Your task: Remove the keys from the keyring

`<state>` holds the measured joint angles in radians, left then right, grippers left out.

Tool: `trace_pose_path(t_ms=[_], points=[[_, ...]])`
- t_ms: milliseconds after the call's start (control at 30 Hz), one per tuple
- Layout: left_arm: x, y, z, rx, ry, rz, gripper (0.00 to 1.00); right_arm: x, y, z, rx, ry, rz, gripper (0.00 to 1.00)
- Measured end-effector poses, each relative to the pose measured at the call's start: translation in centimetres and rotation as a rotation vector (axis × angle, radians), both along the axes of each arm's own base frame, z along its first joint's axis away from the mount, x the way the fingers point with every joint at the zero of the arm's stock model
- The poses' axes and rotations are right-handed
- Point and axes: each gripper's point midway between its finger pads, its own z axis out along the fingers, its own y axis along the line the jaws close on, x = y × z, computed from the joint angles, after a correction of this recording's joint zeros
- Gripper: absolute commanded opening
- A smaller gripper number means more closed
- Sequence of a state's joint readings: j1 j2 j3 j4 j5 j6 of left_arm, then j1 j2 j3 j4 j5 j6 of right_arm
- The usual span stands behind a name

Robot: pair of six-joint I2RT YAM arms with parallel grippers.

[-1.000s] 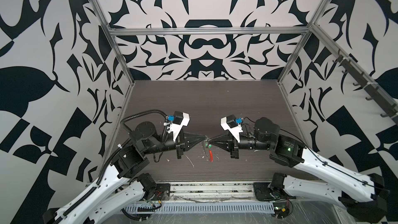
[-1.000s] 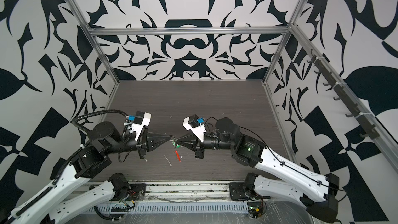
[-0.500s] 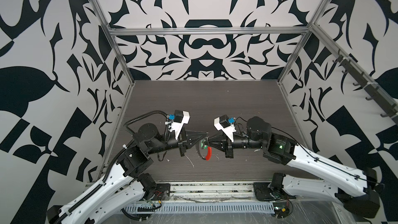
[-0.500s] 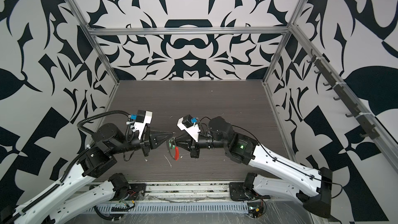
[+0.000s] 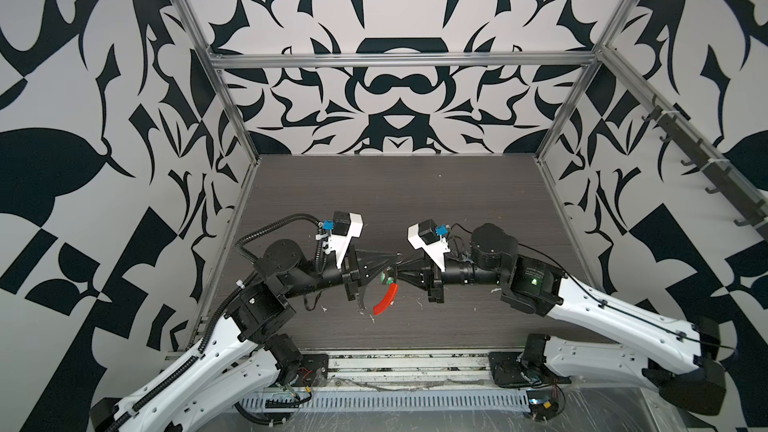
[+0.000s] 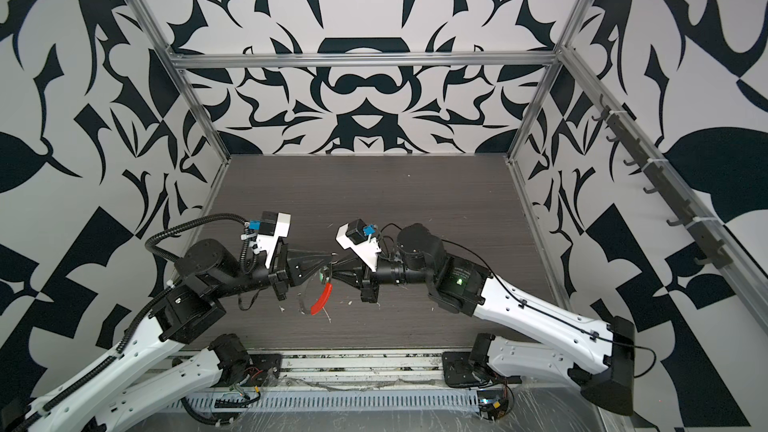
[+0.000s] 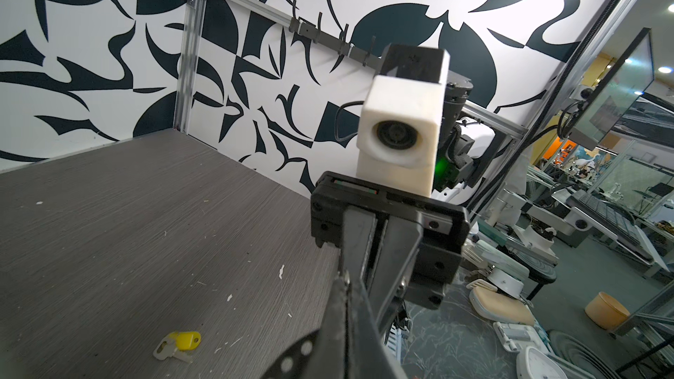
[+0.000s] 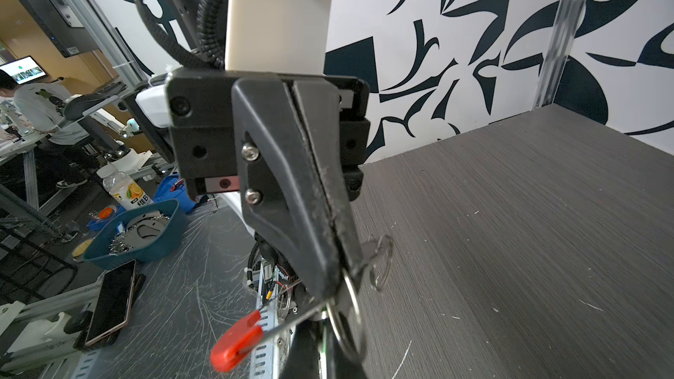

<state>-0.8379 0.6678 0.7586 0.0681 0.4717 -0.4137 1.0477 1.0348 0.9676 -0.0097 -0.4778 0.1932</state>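
Tug-of-war over a keyring: the keyring (image 5: 386, 299) hangs in the air at the lower centre of both top views, its red sleeve (image 8: 237, 340) drooping toward the bench (image 5: 415, 201) but well clear of it. It is strung between two pincer tips that meet nose to nose. The green key (image 5: 385, 279) shows as a speck right at that meeting point, not yet free of the wire. The yellow key (image 7: 178, 342) is already off and lies flat on the bench by itself, well apart from the loop.

The left pincer (image 5: 395, 261) is pressed together on the loop. In the right wrist view, one of the small rings (image 8: 346, 315) pokes out from its tips. The right pincer (image 5: 402, 273) is also closed tight, apparently on the green key, though the contact is too small to confirm. The split looks deliberate: one side anchors the loop so the other can work the key along and off the wire.

Both arms reach in high. The left arm (image 5: 286, 268) comes from the lower left and the right arm (image 5: 490, 259) from the lower right, their forearms nearly level above the bench and their wrists aimed straight at each other.
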Motion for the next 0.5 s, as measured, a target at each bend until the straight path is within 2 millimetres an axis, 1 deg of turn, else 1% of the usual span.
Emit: trace_pose_path(t_ms=[500], points=[[0.6, 0.7, 1.8, -0.087, -0.064, 0.056, 0.0, 0.8, 1.4, 2.2, 0.106, 0.014, -0.015, 0.0]])
